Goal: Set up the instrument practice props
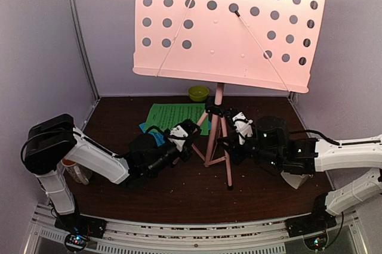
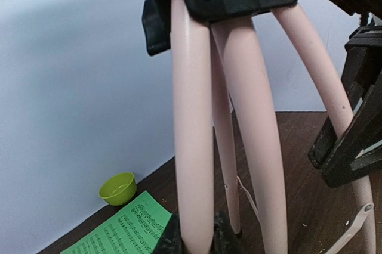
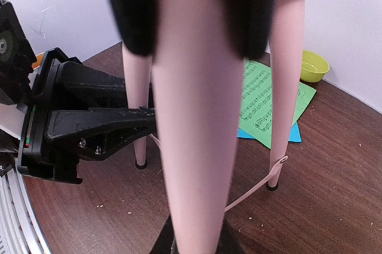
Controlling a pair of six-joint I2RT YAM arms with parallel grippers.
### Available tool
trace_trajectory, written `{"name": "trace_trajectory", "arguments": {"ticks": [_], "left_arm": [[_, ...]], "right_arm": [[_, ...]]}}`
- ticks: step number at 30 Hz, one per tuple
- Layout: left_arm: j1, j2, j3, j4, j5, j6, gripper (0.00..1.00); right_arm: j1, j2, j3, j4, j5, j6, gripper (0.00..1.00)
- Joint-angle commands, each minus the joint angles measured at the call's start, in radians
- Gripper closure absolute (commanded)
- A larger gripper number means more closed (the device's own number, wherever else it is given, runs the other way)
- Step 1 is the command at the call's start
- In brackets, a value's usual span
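- Pink tripod leg (image 3: 191,146), nearly upright, sits pinched in the right gripper (image 3: 197,244).
- Left gripper (image 2: 193,238) pinches a neighbouring leg (image 2: 192,146); the music stand (image 1: 224,21) stands between both grippers.
- Green music sheet (image 1: 173,115) lies flat, nearer the left gripper.

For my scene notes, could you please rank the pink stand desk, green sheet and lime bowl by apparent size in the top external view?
1. pink stand desk, by far, though it is raised toward the camera.
2. green sheet, partly hidden.
3. lime bowl.

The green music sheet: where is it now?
In the top view the green music sheet lies flat left of the pink stand's legs, in front of the lime bowl, over a blue sheet.
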Motion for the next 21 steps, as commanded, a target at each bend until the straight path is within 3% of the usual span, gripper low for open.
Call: {"name": "trace_trajectory", "arguments": {"ticks": [1, 13, 21], "left_arm": [[0.048, -0.014, -0.096, -0.068, -0.106, 0.116, 1.0], [0.086, -0.079, -0.195, -0.145, -0.081, 0.06, 1.0], [0.093, 0.021, -0.06, -0.169, -0.063, 0.085, 1.0]], "right_arm": [[-0.068, -0.101, -0.041, -0.071, 0.197, -0.022, 1.0], [-0.093, -0.125, 0.07, -0.218, 0.222, -0.102, 1.0], [-0.109, -0.091, 0.117, -0.227, 0.267, -0.169, 1.0]]}}
